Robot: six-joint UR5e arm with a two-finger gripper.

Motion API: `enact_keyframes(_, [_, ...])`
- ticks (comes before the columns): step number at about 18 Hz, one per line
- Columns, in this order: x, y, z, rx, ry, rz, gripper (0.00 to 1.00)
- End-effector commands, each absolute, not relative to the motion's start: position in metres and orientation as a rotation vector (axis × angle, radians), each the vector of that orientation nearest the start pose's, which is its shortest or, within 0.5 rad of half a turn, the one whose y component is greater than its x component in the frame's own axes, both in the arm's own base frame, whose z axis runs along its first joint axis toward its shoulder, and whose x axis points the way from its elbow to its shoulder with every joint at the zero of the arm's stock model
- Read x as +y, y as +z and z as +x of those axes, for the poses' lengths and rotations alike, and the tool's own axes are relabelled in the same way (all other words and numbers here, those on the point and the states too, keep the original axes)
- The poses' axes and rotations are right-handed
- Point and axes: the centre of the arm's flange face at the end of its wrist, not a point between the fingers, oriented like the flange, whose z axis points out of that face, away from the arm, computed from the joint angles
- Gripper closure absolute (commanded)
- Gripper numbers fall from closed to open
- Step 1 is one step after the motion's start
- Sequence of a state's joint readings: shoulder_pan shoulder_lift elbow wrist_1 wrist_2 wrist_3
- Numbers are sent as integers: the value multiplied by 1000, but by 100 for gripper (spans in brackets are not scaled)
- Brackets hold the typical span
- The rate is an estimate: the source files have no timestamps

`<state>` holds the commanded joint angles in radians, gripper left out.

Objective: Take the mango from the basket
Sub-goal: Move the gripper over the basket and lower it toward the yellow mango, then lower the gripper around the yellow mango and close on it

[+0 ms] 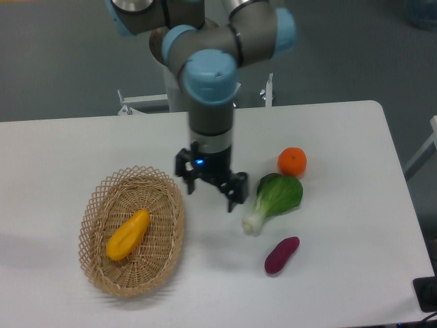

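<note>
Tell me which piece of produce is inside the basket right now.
The mango, the long yellow-orange fruit lying in the basket. The tangerine, bok choy and purple tuber all lie on the table outside it.

No text, label, brand, number or sign can be read anywhere in this view. The robot arm's grey and blue housings show no legible marking, and the small blue light on the tool [212, 186] carries no characters. The basket [100, 205], the produce and the white counter [341, 273] bear no print or stickers.
</note>
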<state>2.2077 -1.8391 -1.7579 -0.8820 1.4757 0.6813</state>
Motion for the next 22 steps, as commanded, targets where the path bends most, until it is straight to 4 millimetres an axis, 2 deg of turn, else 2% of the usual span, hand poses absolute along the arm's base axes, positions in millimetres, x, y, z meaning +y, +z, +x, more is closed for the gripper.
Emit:
enact_keyframes(1, [563, 316, -220, 88, 80, -2911, 0])
enact_keyframes(3, [570, 307, -212, -3, 56, -2912, 0])
enact_keyframes(5, [588, 289, -184, 16, 37, -2917, 0])
enact_keyframes(9, [599, 266, -166, 62, 18, -2934, 0])
enact_keyframes(14, [606, 240, -152, 102, 35, -2983, 0])
enact_keyframes(22, [609, 219, -144, 120, 15, -3010, 0])
